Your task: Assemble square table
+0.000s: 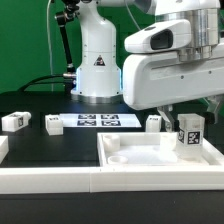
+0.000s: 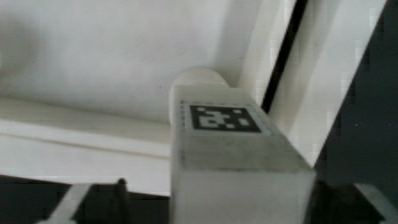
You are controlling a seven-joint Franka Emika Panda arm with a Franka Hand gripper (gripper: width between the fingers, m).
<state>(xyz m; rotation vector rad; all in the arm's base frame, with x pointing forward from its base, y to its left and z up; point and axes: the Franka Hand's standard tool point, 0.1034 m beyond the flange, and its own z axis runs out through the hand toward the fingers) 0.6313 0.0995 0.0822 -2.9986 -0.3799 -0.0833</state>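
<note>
gripper (image 1: 187,121) is open around one leg (image 1: 189,135) upright on the square table top (image 1: 128,162), lower right of the exterior view. leg-fitting is in hand; next it likely needs gripping, then twisting.

The leg (image 1: 189,134) is between the gripper's (image 1: 188,124) fingertips; its grip is not yet closed.

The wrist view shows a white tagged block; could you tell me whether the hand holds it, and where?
Not yet, it appears: the hand is open around the small white tagged block leg at its upper end, above the white square tray-like tabletop.
</note>
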